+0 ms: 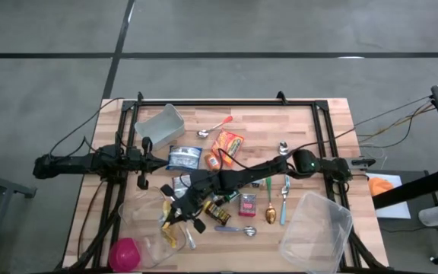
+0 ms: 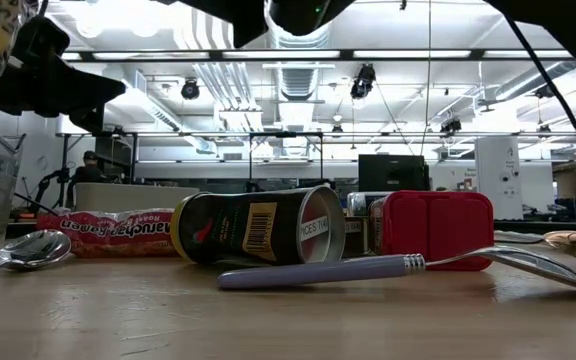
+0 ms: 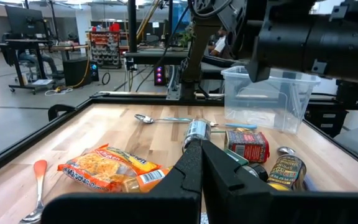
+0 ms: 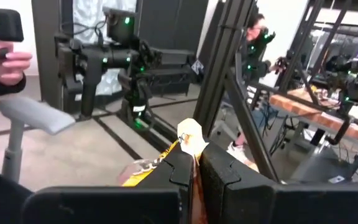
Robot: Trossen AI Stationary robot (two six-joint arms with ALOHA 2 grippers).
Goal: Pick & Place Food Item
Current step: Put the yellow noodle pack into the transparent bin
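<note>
Yellow snack packet (image 4: 146,176), mostly hidden behind pinching right claw (image 4: 194,163)

Floor (image 1: 280,30): lying grey, showing dark seams around the wooden counter (image 1: 257,122) | Ceiling (image 2: 268,60): carrying ducts, glowing with strip lights (image 2: 158,55) | Background: standing monitors (image 2: 393,172), racks, a seated person (image 4: 260,37) working at a desk

Noodle packet (image 3: 114,169), red box (image 3: 247,146), clear bin (image 3: 269,99) — fingers (image 3: 188,171) closed.
</note>
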